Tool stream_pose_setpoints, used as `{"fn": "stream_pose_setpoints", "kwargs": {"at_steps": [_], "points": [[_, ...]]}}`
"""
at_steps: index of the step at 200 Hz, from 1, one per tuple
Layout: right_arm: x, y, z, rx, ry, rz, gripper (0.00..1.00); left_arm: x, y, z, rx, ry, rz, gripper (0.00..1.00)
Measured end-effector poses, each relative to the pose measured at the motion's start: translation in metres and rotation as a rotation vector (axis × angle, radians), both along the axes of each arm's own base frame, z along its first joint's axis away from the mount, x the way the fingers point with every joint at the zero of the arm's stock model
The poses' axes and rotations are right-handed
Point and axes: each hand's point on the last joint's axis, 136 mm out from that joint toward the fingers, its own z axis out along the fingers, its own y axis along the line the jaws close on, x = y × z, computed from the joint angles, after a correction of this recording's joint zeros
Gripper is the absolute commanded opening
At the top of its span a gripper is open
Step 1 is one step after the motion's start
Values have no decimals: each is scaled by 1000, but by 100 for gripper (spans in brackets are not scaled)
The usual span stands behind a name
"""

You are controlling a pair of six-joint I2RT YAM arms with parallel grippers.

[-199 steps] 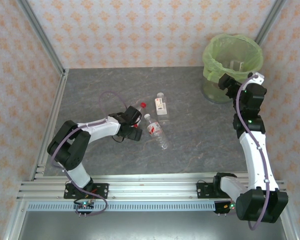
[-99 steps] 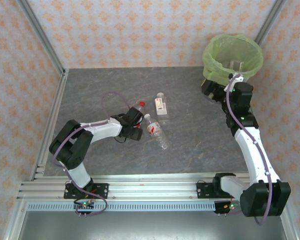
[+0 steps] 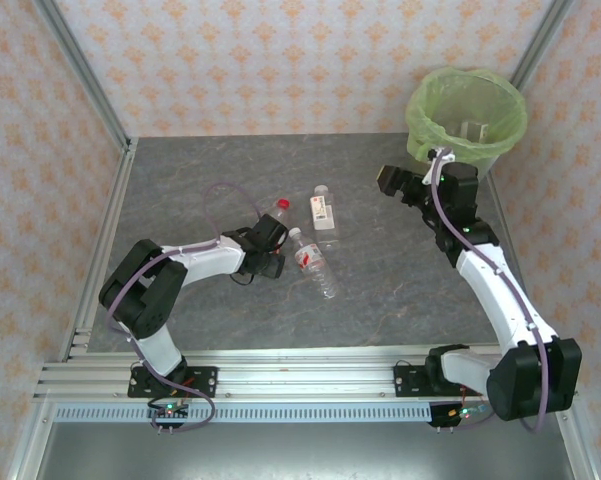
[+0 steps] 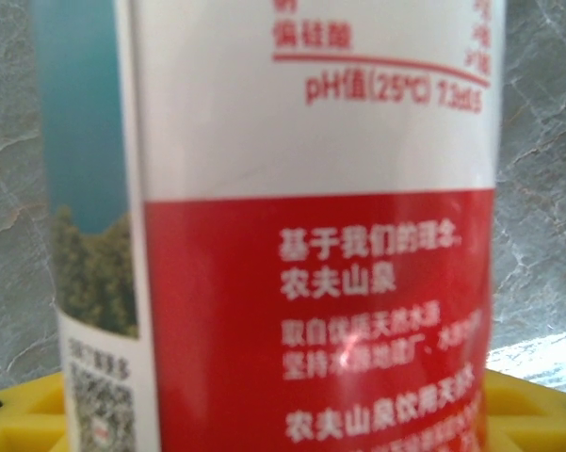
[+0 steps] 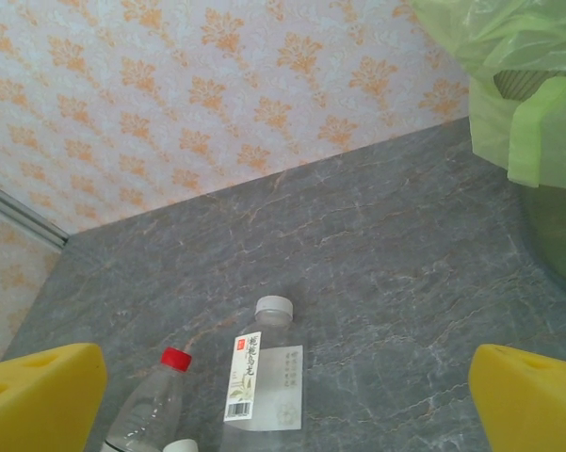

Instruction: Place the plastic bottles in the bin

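Pickup step: the left gripper (image 3: pixel 267 250) is at the red-capped bottle (image 3: pixel 279 208) lying on the worktop (image 3: pixel 200 180); whether its jaws grip it, I cannot tell. The right gripper (image 3: pixel 390 182), jaws spread and empty, is near the bin (image 3: pixel 417 110). Next needs a firm hold, then a lift

Right arm has swung left, off the bin (image 3: pixel 417 128) rim. The right gripper (image 3: pixel 389 180) was at the bin's near edge and now hangs over bare table, apart from the bin, jaws wide. The red-capped bottle (image 3: pixel 279 207), held in the left gripper (image 3: pixel 268 250), has shifted a little: its cap sits slightly further up-left than before.
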Motion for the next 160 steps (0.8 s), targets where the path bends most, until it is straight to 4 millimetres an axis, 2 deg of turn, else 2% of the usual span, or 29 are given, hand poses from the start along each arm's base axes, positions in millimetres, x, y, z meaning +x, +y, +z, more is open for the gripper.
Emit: {"fn": "stream_pose_setpoints", "kwargs": {"at_steps": [36, 64, 87, 123, 142, 160], "points": [[-1, -1, -10, 18, 21, -10, 99, -5, 4, 2, -4, -7, 0, 41], [-3, 3, -12, 27, 30, 7, 99, -10, 7, 11, -14, -22, 0, 38], [-4, 5, -19, 62, 45, 11, 99, -8, 5, 31, -42, -66, 0, 36], [2, 8, -45, 203, 120, -39, 99, -6, 2, 66, -107, -138, 5, 36], [9, 12, -59, 297, 177, -58, 99, -4, -6, 82, -161, -157, -3, 35], [11, 22, -63, 378, 212, -52, 99, -2, -18, 93, -223, -158, -13, 35]]}}
